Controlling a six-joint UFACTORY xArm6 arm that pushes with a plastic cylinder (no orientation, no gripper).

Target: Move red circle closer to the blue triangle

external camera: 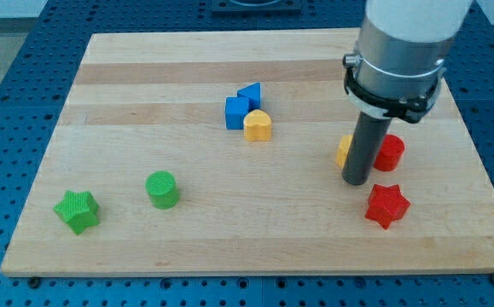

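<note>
The red circle point(391, 153) lies at the view's right, partly hidden behind my rod. The blue triangle point(250, 92) lies near the board's middle top, touching a blue cube point(237, 112). My tip point(356, 182) rests on the board just left of the red circle and below a yellow block point(343, 150) that my rod partly hides. The red circle is well to the right of the blue triangle.
A yellow heart point(258, 125) sits beside the blue cube. A red star point(386, 205) lies below the red circle. A green circle point(162, 189) and a green star point(78, 211) lie at the lower left. The wooden board point(144, 77) ends near the right blocks.
</note>
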